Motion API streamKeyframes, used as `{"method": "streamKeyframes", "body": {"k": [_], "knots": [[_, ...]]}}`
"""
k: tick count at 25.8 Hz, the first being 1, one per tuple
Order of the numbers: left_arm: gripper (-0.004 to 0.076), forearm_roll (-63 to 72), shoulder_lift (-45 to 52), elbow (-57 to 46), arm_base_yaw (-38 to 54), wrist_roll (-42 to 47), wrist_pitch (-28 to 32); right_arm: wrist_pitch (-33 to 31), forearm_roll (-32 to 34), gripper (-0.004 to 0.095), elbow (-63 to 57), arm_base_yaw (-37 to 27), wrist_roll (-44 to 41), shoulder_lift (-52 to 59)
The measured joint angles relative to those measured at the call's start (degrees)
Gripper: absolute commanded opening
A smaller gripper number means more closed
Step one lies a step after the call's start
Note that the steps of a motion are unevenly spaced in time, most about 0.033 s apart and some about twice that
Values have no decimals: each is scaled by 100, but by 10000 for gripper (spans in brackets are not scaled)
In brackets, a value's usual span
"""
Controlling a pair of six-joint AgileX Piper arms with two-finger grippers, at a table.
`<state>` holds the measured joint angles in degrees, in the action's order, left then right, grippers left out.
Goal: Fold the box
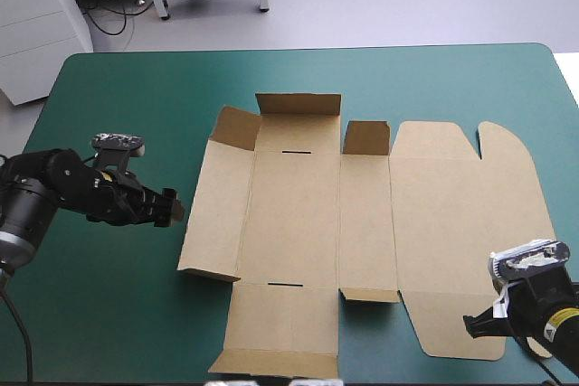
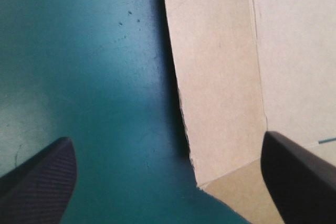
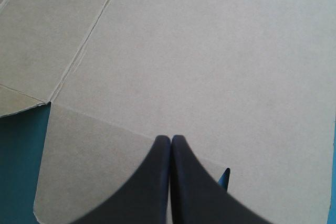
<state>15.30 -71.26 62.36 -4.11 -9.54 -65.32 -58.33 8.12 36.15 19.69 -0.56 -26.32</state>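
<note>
Standing open, the left tool (image 1: pixel 172 209) holds its two broad black fingers (image 2: pixel 39 182) well apart. Its tips point at the left edge of the box (image 1: pixel 298 214), a cut sheet of brown board. The tool is just beside that edge and grips nothing. Between its fingers the left wrist view shows bare cover and the outer edge of the box's left wall panel (image 2: pixel 220 77), with one corner of that panel close to one finger.

The right tool (image 3: pixel 170 140) is closed: its black fingers meet in one pointed arch with no board between them. Its tips lie over the rounded near-right flap (image 3: pixel 89 166) of the box. They do not touch the board.

The box lies unfolded on the table, on the teal-green cover (image 1: pixel 109 314), from the middle toward the right side. Its left wall panel and left corner flap are tilted up. The far flap (image 1: pixel 298 104) and the small flap beside it (image 1: pixel 366 137) also stand raised. The wide lid panel (image 1: pixel 461 214), on the right of the box, lies flat with its two rounded tabs on the far edge.
</note>
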Motion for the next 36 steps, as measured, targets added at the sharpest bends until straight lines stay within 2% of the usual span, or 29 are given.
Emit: {"method": "streamKeyframes", "body": {"k": [4,9,17,27,32,36], "knots": [[673,954,-275,4,850,-1127,-447,0,0,-22,0,0,13,10],[673,1576,-776,4,1424,-1695,-461,0,0,-22,0,0,13,17],[673,1949,-1467,4,1475,-2290,-432,-5,0,-22,0,0,20,17],[670,2127,-1925,-17,1469,-2353,-402,-5,0,-22,0,0,-7,17],[670,2491,-2128,-499,1304,-2692,-307,-5,-25,-22,0,0,-33,17],[670,2933,-2147,-852,1267,-2915,22,-5,-49,-22,0,0,-51,17]]}}
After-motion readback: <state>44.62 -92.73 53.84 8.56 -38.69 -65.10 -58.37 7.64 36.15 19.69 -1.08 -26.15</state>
